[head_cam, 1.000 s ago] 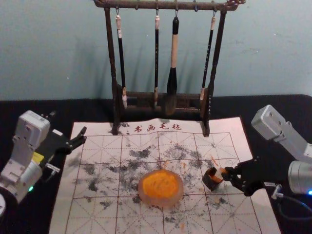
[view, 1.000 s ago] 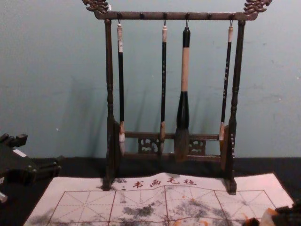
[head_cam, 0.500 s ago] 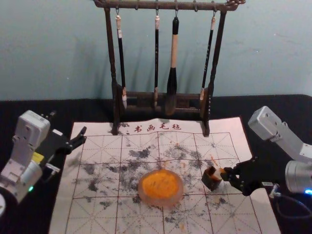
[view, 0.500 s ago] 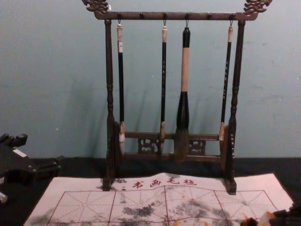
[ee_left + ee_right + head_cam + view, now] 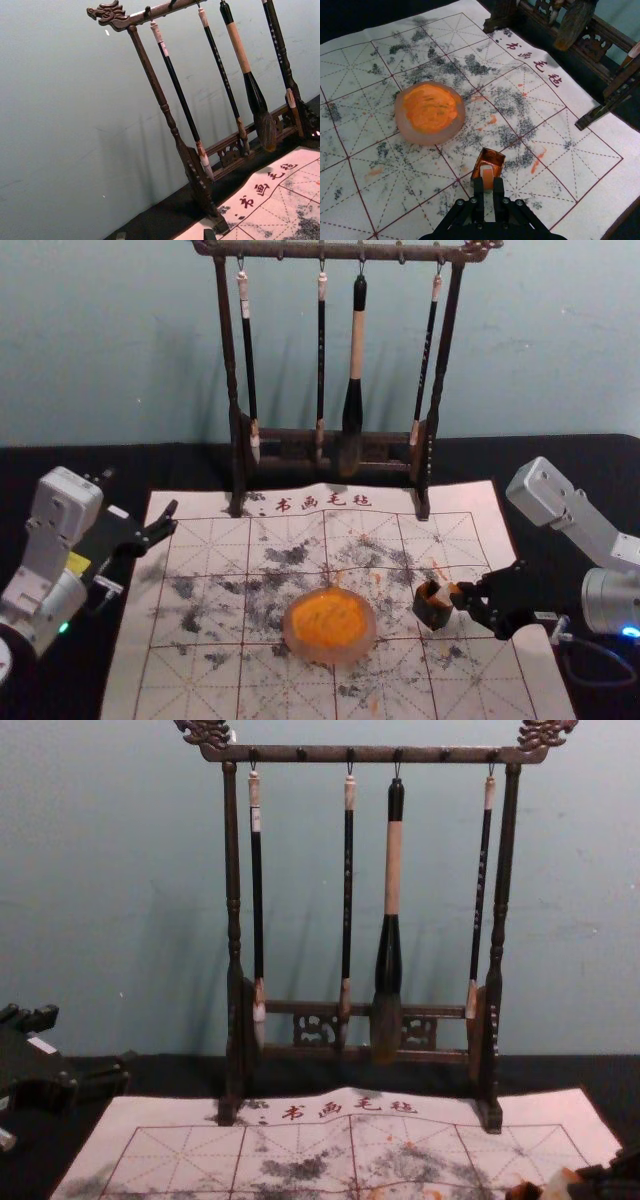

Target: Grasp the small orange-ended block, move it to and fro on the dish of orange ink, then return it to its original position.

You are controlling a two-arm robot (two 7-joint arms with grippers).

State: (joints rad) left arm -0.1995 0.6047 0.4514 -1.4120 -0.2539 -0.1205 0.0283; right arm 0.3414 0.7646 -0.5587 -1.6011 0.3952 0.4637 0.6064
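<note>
As my R gripper (image 5: 488,182) holds the clamped small orange-ended block (image 5: 488,175) still at the brown box (image 5: 496,156), return's prob. underway; L gripper (image 5: 172,517) idles unclenched nr white mat's (image 5: 200,680) far-L corner.

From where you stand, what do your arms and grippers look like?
My left arm and right arm are silvery gray with rounded parts. The left has a yellow label and a green light; the right has a blue light and a dark cable. My left gripper and right gripper are black, the right one with round screws.
</note>
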